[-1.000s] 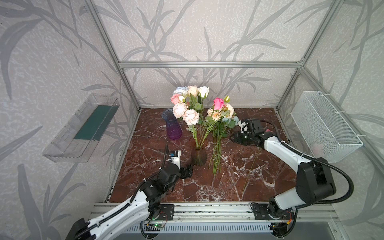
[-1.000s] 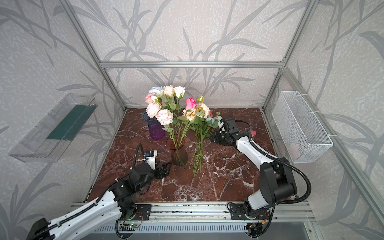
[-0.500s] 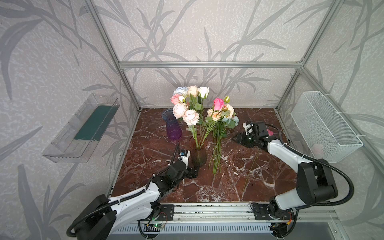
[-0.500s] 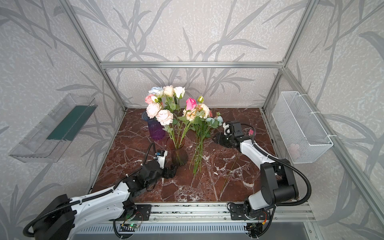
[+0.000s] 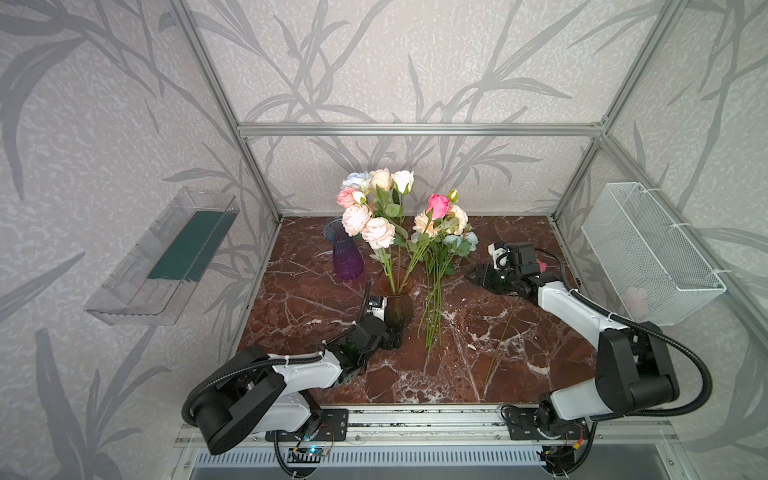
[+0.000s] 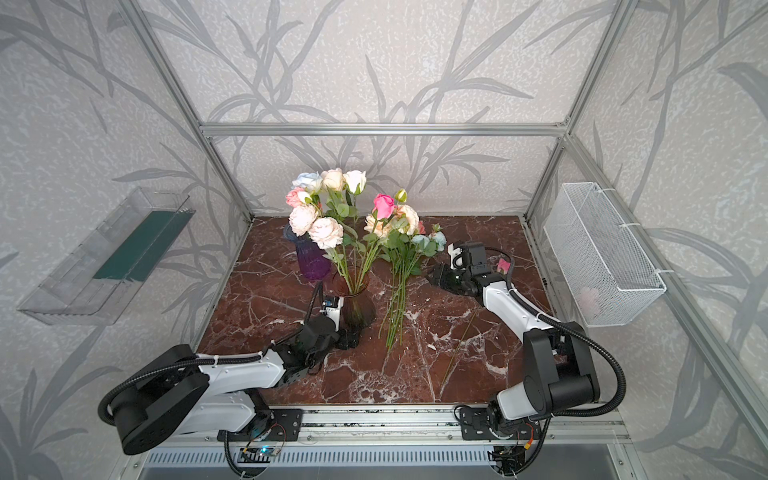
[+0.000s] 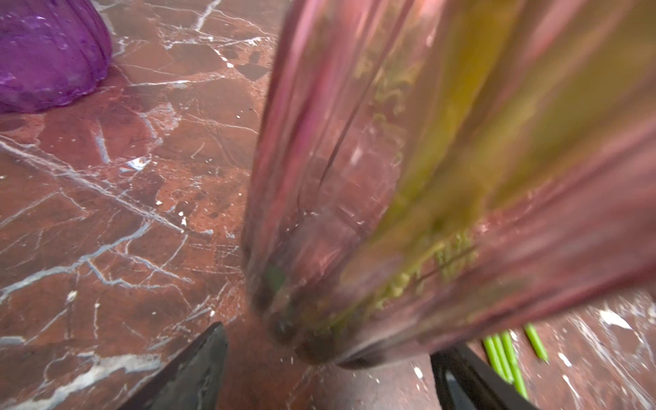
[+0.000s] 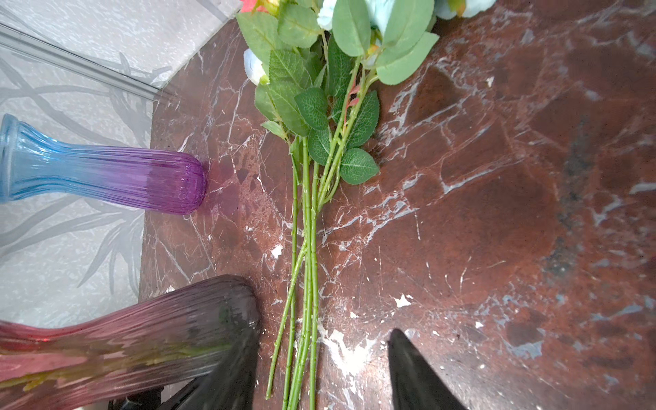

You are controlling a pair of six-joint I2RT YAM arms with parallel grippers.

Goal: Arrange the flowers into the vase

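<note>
Left pincer [image 7: 326, 342] gapes empty astride the smoky vase [image 5: 399, 303] of flowers [image 5: 376, 208]; my right pincer [image 8: 323, 333], open and empty, hovers near loose flowers [image 5: 440, 232] lying beside it; purple vase [image 5: 348, 259] stands behind.

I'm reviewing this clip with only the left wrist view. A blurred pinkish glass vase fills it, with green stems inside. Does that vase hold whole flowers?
Observer: Yes. In both top views the vase stands upright with flowers in it, their heads well above its rim.
Operator: And those green stem ends just past it?
Observer: They belong to a loose bunch lying flat on the table beside the vase, not yet arranged.
Operator: Is anything holding them?
Observer: No. The right gripper is open and empty. It sits low over the table, on the side of the bunch away from the vase.
</note>
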